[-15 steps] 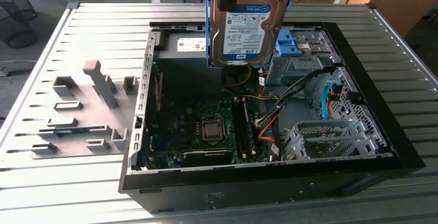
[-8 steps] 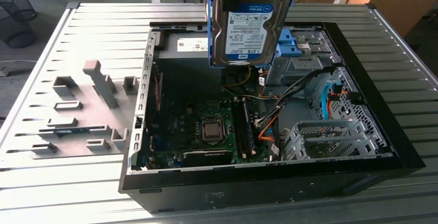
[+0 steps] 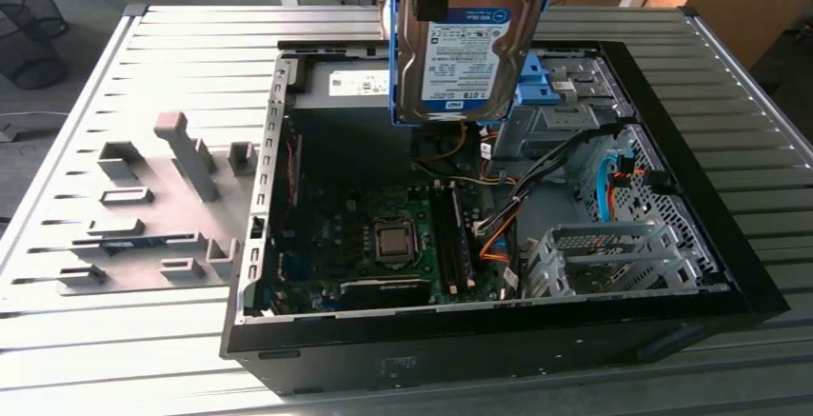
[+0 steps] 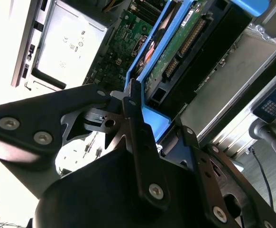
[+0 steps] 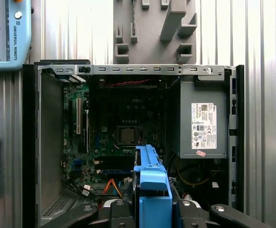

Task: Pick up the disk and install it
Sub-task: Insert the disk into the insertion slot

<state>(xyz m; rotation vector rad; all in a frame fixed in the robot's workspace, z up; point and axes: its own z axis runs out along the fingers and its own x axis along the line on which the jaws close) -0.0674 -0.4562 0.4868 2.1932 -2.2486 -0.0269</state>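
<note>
Slatted metal bench [image 3: 76, 340] is carrying the open computer case [image 3: 711, 197]. I'm holding the disk [image 3: 464, 49] clenched in the fingers [image 4: 139, 137], long axis upright, hanging over the case.

disk [image 3: 464, 49]: top being cropped by exterior view's upper edge
drive bay [image 3: 572, 111]: being partly hidden behind disk
gripper [image 5: 151, 208]: body running out of frame, first wrist view

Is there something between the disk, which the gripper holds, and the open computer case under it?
Nothing visible does. The gripper holds the silver hard drive in its blue plastic carrier upright above the open black computer case. Orange and black cables lie lower inside.
</note>
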